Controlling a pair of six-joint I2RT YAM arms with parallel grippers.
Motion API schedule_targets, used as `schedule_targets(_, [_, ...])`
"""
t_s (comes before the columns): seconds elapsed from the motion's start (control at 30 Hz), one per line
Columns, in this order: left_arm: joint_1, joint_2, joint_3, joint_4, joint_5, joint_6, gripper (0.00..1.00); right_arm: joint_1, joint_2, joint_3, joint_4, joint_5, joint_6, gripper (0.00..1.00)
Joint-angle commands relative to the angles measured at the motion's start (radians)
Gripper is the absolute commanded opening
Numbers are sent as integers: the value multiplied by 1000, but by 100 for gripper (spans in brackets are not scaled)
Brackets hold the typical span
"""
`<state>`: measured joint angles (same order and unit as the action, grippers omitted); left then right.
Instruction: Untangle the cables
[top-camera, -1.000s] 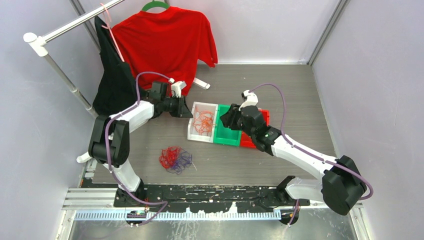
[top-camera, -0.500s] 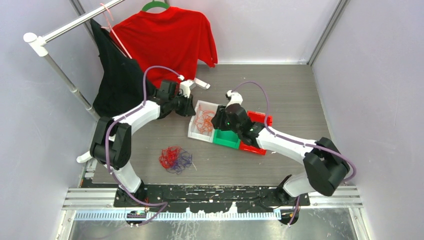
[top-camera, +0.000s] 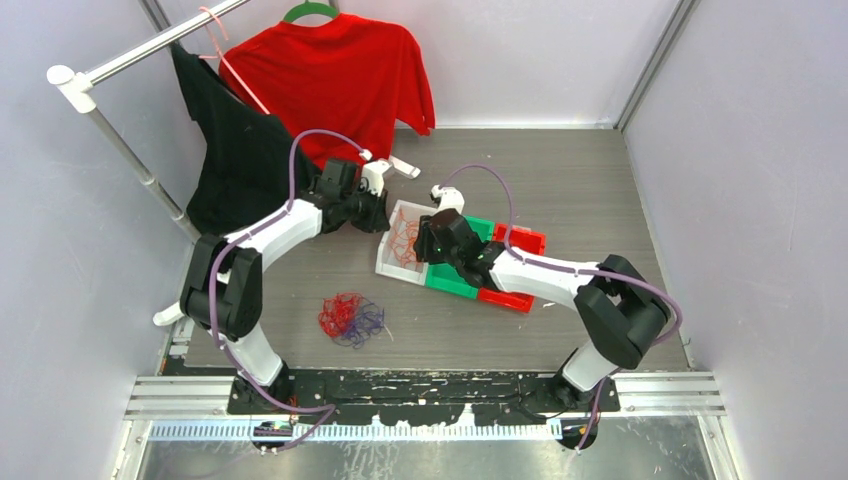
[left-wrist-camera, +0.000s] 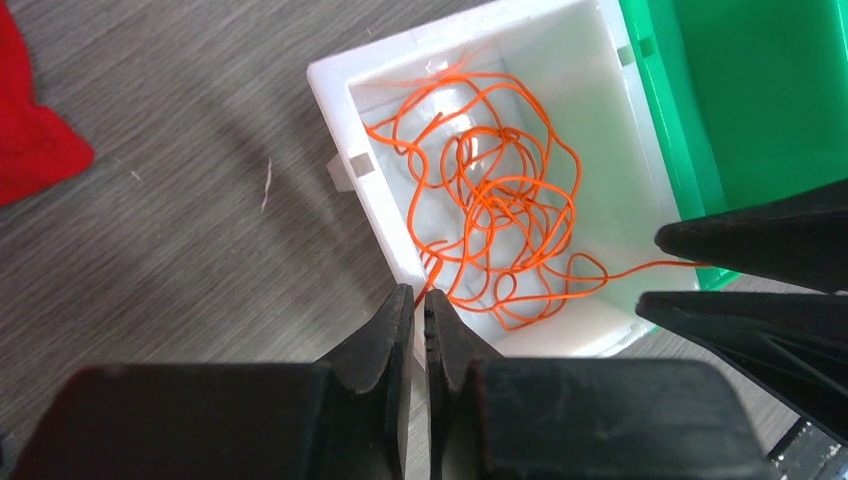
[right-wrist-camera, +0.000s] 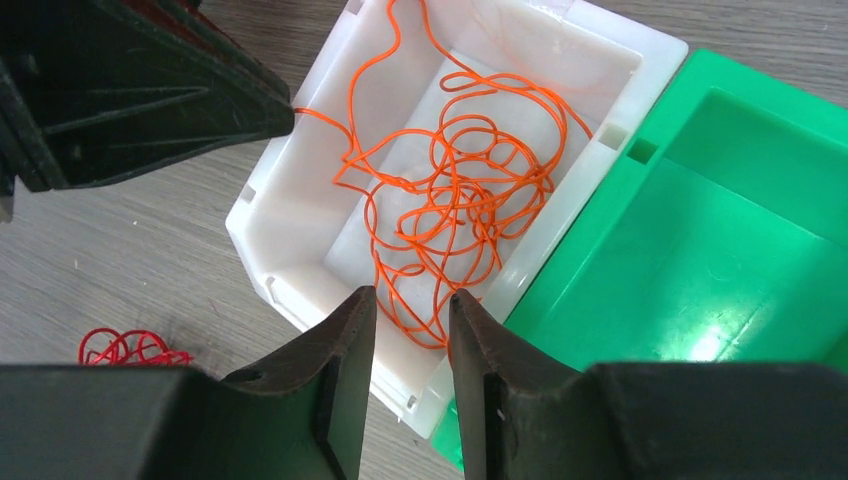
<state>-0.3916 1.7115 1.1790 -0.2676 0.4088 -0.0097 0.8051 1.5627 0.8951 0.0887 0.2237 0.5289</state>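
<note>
**Both pincers meet over the white bin of orange cable**

The orange cable (right-wrist-camera: 440, 210) lies as a loose heap of loops inside the white bin (left-wrist-camera: 345, 120), which stands on the grey surface (top-camera: 560, 170). The green bin (right-wrist-camera: 700, 250) sits touching its right side, and the red bin (top-camera: 522, 240) lies just beyond the green one.

The left pincer (left-wrist-camera: 420, 300) hangs at the bin's left edge, narrowed to a bare slit. In the right wrist view one orange strand rises out of the heap, crosses the bin wall and ends at this pincer's tip, so it appears to be pinched there.

The right pincer (right-wrist-camera: 410, 295) hovers over the bin's near right corner, by the green bin's wall, with a small gap between its fingers. Orange loops show in that gap. In the left wrist view a straight strand runs from the heap to its tip, but I cannot tell whether the fingers touch it.

A second clump, the red and blue tangle (top-camera: 350, 318), lies on the surface nearer the arm bases and well apart from the bins.

At the far left, a red shirt (top-camera: 335, 80) and a black garment (top-camera: 235, 165) hang from a rail (top-camera: 130, 55).
</note>
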Motion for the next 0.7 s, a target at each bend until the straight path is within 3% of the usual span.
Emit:
schedule_targets(0.0, [-12, -42, 39, -62, 6, 12, 8, 2, 32, 56, 41, 45, -19, 37])
schedule_targets(0.47, [-40, -54, 64, -102, 69, 0, 0, 1, 178, 147, 67, 43, -33, 27])
schedule_targets(0.67, [-22, -80, 93, -163, 119, 9, 2, -22, 255, 189, 94, 15, -27, 26])
